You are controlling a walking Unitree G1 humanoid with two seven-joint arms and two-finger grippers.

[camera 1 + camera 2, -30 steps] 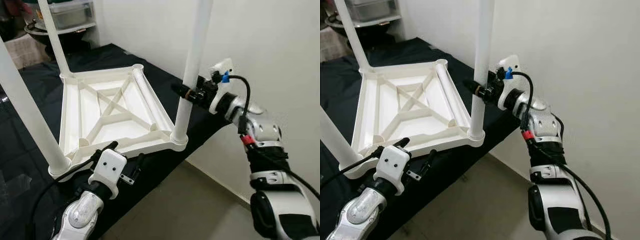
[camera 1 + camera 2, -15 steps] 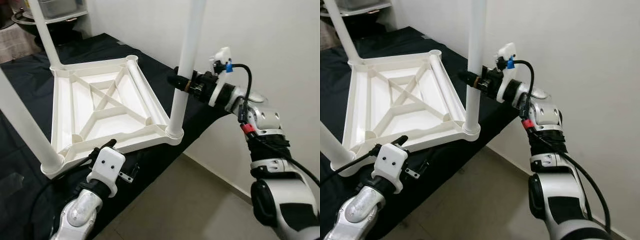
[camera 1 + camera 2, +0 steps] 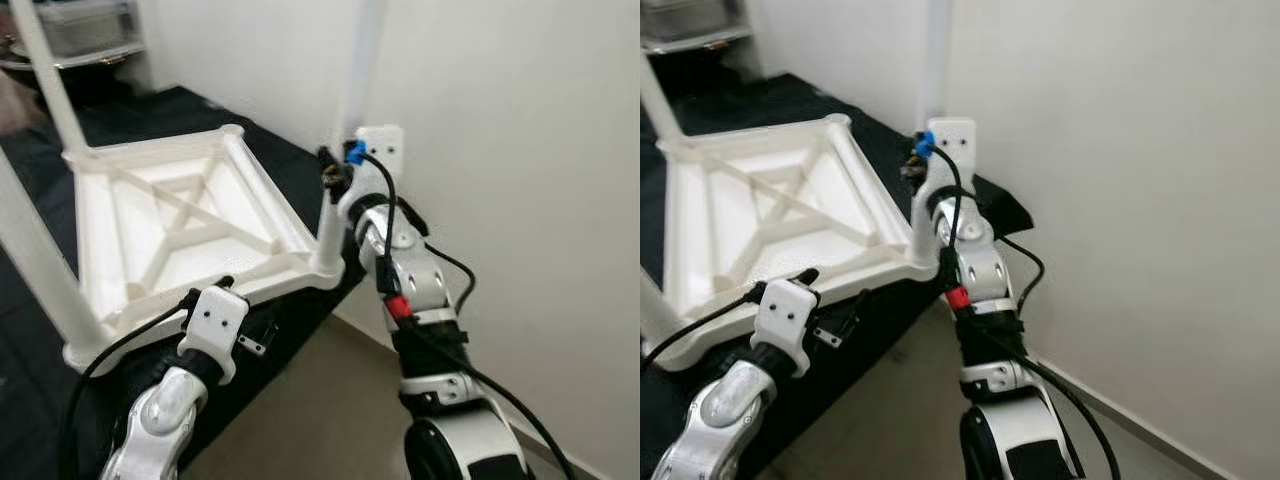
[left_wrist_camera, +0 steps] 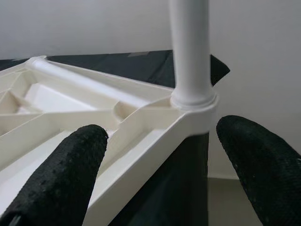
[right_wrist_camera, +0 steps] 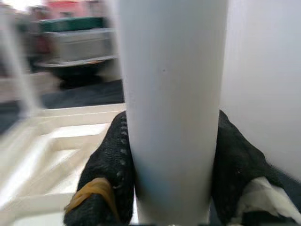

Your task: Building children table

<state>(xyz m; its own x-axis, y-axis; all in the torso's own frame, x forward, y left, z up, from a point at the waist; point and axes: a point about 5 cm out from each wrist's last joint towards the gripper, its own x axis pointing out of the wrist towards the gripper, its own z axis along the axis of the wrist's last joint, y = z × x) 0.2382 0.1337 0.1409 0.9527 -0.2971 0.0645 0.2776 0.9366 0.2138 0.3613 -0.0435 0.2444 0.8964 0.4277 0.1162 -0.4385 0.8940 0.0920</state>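
A: Head views first. The white table top (image 3: 180, 225) lies upside down on the black cloth (image 3: 130, 120), filling the left centre of the frame, its near corner overhanging the cloth's edge above the bare floor (image 3: 320, 420). The right gripper (image 3: 328, 178) sits at centre frame against the corner leg (image 3: 345, 130), which rises out of the top edge.

B: And the left gripper (image 3: 225, 335)?

A: Lower left, just under the table top's near rim, apart from it as far as I can judge.

B: Left wrist view?

A: Two black fingers (image 4: 61, 174) spread wide at the bottom corners, nothing between them. The leg (image 4: 188, 47) stands in its corner socket (image 4: 193, 106) at upper centre. So that gripper is empty and steadies nothing.

B: Right wrist view?

A: The leg (image 5: 171, 108) fills the centre, with black fingers (image 5: 106, 169) pressed on both sides: clamped on the leg.

B: So the risk?

A: Any push or twist on that leg acts on an overhanging corner with the other gripper off the frame. The table top could slide or tip toward the floor. If the leg is not fully seated, a sideways pull might cock it in the socket or work it loose.
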